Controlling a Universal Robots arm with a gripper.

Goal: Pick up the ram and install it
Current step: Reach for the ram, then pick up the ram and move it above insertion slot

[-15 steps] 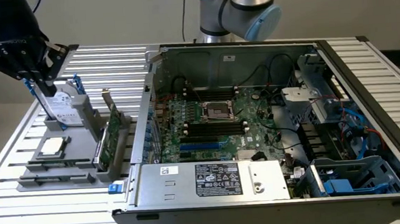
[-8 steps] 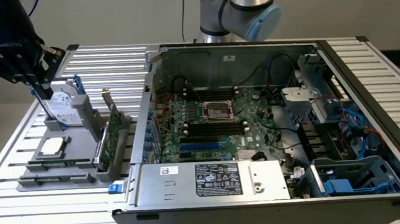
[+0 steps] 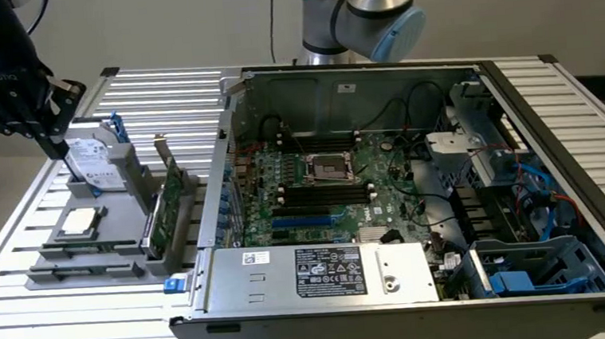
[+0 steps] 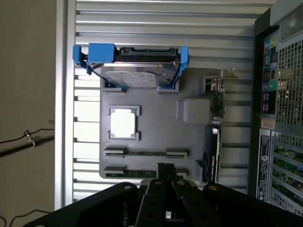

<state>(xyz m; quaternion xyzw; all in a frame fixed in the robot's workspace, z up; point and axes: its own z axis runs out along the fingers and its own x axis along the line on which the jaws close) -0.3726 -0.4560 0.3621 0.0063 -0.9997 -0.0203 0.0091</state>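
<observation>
Two ram sticks lie flat as thin green strips in the grey holder: one ram stick sits between two grey clips, and the other ram stick lies in the row beside it. My gripper hangs above that end of the holder, its dark fingers together with nothing between them. In the exterior view the black gripper hovers high over the holder, on the exterior view's left of the open computer case. The motherboard lies inside with long black slots beside the processor socket.
The holder also carries a hard drive in a blue caddy, a square processor and an upright green expansion card. The case's metal wall rises right beside the holder. Everything stands on a slatted metal table.
</observation>
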